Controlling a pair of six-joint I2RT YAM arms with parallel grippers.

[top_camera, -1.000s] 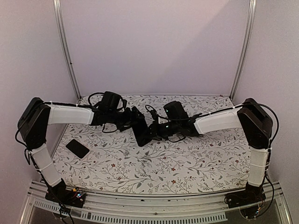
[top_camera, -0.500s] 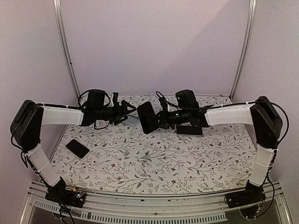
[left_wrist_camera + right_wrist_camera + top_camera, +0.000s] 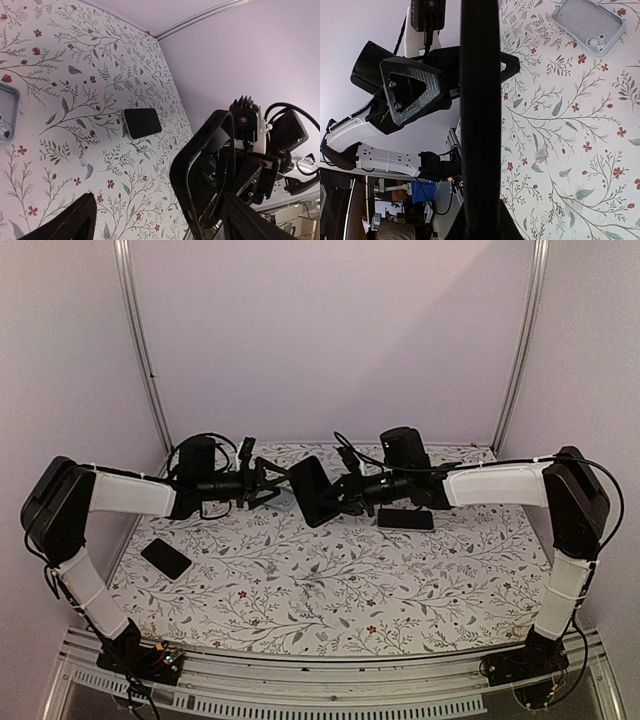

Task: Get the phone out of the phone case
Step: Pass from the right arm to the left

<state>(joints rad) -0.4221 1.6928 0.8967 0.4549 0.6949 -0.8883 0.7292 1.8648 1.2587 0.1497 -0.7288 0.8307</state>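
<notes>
Right wrist: the right gripper (image 3: pixel 481 225) is pinching one end of the phone (image 3: pixel 480 100) near the case (image 3: pixel 588 24), the left gripper (image 3: pixel 265 483) is hanging open and empty, and so thin a hold is risking a drop.

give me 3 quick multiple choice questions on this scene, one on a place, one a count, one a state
1. Where is the empty grey case?
A. leaning on the back wall
B. flat on the table
C. hanging off the near edge

2. How many dark phones lie flat on the table?
A. none
B. two
C. four

3. The left pincer is:
A. open and empty
B. shut on the case
C. shut on a cable

Answers:
1 B, the right wrist view shows it lying on the floral cloth.
2 B, the phone by the left arm and the phone by the right arm.
3 A, its fingers stand apart with nothing between them; the right pincer has the held phone.
</notes>
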